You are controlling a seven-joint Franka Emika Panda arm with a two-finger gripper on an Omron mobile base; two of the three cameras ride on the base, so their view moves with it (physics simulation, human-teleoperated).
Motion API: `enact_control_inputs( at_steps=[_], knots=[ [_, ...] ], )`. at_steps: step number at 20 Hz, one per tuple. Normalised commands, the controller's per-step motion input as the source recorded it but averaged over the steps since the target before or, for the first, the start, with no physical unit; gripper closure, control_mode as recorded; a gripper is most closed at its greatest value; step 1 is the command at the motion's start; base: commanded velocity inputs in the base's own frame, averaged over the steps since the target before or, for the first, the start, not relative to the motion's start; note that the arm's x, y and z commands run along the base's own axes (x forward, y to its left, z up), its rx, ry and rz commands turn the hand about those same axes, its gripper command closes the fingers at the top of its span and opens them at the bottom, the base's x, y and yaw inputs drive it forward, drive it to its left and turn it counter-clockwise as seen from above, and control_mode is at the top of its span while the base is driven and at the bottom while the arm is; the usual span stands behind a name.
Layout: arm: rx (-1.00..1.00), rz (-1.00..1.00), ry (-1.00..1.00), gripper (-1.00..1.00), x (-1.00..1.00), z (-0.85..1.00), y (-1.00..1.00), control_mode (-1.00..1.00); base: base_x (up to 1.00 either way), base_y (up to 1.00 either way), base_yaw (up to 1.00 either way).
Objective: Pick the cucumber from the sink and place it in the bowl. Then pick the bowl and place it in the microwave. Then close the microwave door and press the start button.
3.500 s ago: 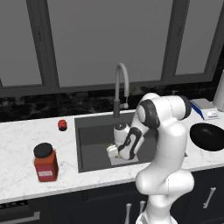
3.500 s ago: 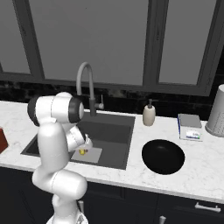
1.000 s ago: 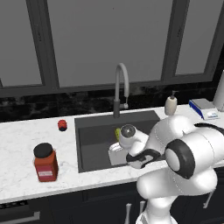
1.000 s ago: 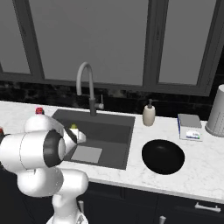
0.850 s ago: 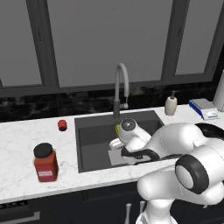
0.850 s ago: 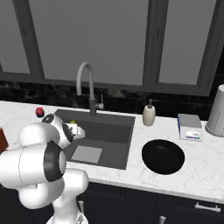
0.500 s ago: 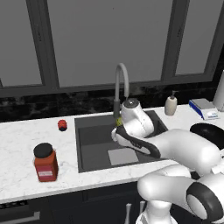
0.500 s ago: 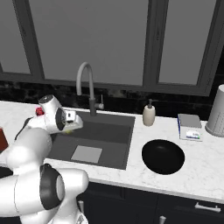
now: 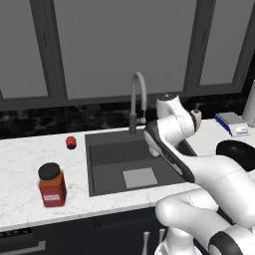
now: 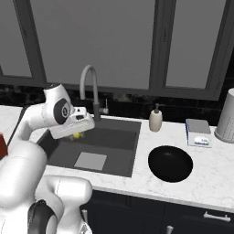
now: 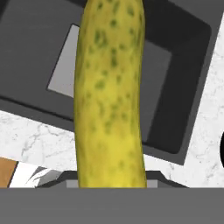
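Cucumber carry, sink to bowl. Notes run big to small.

Sink point(image 10: 119, 151): you see the dark basin at centre-left of the right base view, pale drain patch in its floor, faucet point(image 10: 88, 81) curving up behind it. The floor of the basin looks bare around that patch.

Bowl point(image 10: 170, 163): glossy black, on the white counter at right of centre in the right base view, just beside the sink's right rim. In the left base view it peeks out at the right edge, partly behind the arm.

Gripper point(image 10: 77, 132): held above the left part of the sink in the right base view, well apart from the bowl.

Cucumber point(image 11: 109, 87): pinched between the jaws. In the hand view it runs as a long yellow-green speckled stick from the bottom to the top of the frame, its long axis crosswise to the gripper's reach, the sink beneath it. In the right base view only a small yellow bit point(image 10: 77, 135) shows under the hand.

What matters for you: the bowl lies toward the right of the right base view from the hand, across the basin. My read is that the coming move is a sideways carry over the sink's right rim, then a lowering. With the stick lying across the fingers, no free end juts out ahead of them.
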Motion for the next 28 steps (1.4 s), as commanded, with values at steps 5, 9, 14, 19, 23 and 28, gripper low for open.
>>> enact_control_inputs(
  at_steps=[5,9,14,19,23,28],
  knots=[
    [-0.04,0.07,0.01,1.00,-0.59,0.00,-1.00,-1.00,0.00,0.00,0.00],
    [0.00,0.06,0.00,1.00,-0.25,0.02,-1.00,-1.00,0.00,0.00,0.00],
    [0.00,0.07,0.00,1.00,0.00,0.00,-1.00,-1.00,0.00,0.00,0.00],
    [0.01,0.05,0.03,1.00,0.08,0.00,-1.00,-1.00,0.00,0.00,0.00],
    [0.04,-0.03,0.12,1.00,0.04,0.00,-0.86,-1.00,0.00,0.00,0.00],
    [0.00,-0.39,0.22,1.00,-0.02,0.00,-0.11,-1.00,0.00,0.00,0.00]
  ],
)
